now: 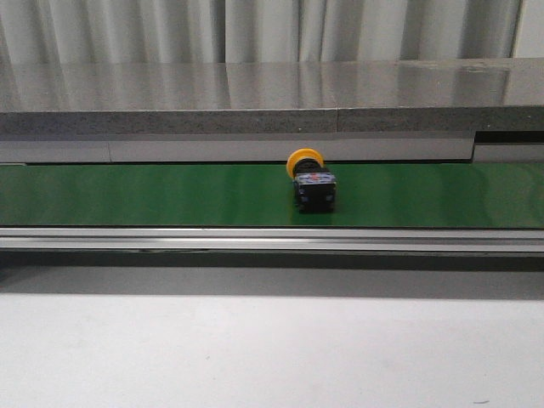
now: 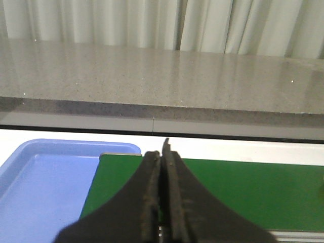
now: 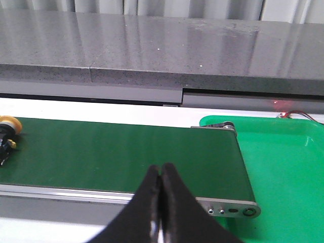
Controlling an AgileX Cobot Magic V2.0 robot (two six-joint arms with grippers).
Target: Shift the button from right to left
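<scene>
Button (image 1: 311,182) lying on green belt (image 1: 153,195), grey stone counter (image 1: 255,93) behind, both jaws clenched, empty

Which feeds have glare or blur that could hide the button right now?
Front view: the button is sharp and evenly lit, with a small shadow on the green belt; sheen only on the grey counter behind. Right wrist view: the button is cut off at the frame edge, and the shut right claw is blurred. Left wrist view: only a sliver of the button at the right frame edge; the shut left claw is soft.
</scene>
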